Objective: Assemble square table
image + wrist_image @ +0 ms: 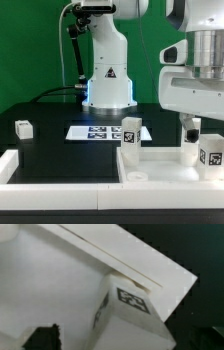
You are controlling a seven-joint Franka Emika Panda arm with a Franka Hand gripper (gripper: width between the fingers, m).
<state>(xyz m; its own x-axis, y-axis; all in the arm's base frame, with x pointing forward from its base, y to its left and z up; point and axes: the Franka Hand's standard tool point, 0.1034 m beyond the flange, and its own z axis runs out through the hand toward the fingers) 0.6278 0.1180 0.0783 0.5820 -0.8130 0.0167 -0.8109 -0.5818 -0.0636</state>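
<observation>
Green backdrop behind, black table (50, 150) below, with the arm's base at the back edge. In the exterior view the marker board (100, 131) lies mid-table and a low rail (50, 190) runs along the front edge and round the exterior view's left corner. The top (160, 162) sits rim-up at the front corner on the exterior view's right. I count three legs standing on it: a far leg (131, 131) at its back corner, a near leg (212, 152) by the right edge directly under my gripper, and a middle leg (190, 148) at the back. A loose leg (23, 128) lies well apart, near the table's left edge. In the wrist view I look down on the top's corner and the near leg (130, 308), tag facing sideways. One finger (45, 336) shows clear of the leg with white between them, so I read the claw as spread, not pinching; the other finger is lost against the dark. These parts look like light, stiff, smooth plastic, so I expect a leg to slip or twist under a weak pinch. I would take it across its flat sides near the upper end. The top is too broad to span; only its rim offers a hold.
</observation>
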